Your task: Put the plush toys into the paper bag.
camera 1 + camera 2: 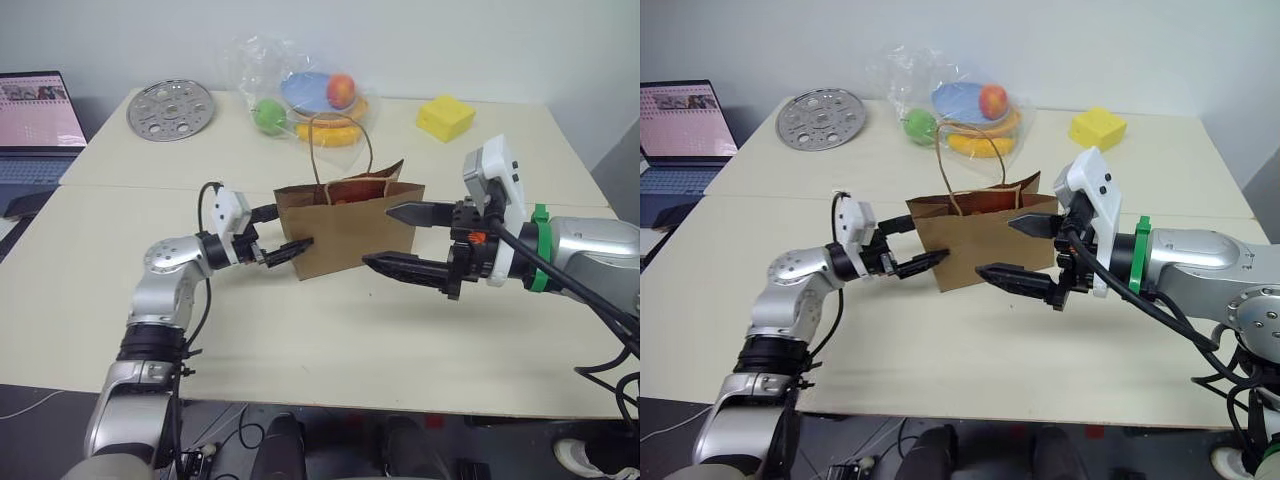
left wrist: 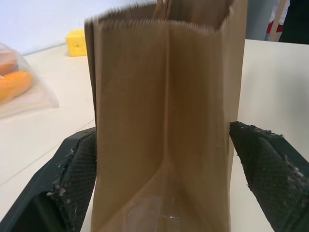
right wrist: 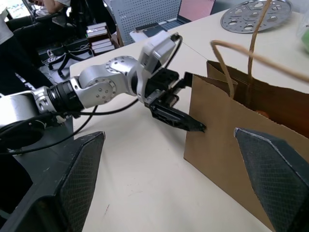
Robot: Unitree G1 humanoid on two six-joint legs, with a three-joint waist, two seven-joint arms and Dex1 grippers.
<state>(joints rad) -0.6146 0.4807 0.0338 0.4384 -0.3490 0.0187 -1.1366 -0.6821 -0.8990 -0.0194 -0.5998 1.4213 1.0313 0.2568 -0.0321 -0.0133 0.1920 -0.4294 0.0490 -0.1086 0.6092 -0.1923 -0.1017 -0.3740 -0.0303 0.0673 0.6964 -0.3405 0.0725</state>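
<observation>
Two spread claws: left claw (image 1: 277, 232) straddles the creased kraft paper bag (image 1: 350, 225) end; right claw (image 1: 400, 240) empty.

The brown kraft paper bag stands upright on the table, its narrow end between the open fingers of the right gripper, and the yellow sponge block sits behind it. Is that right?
Not quite: the brown kraft paper bag has its narrow end between the open fingers of the left gripper, as the left wrist view shows. The right gripper is open in front of the bag. The bag does stand upright, with the yellow sponge block behind it.
</observation>
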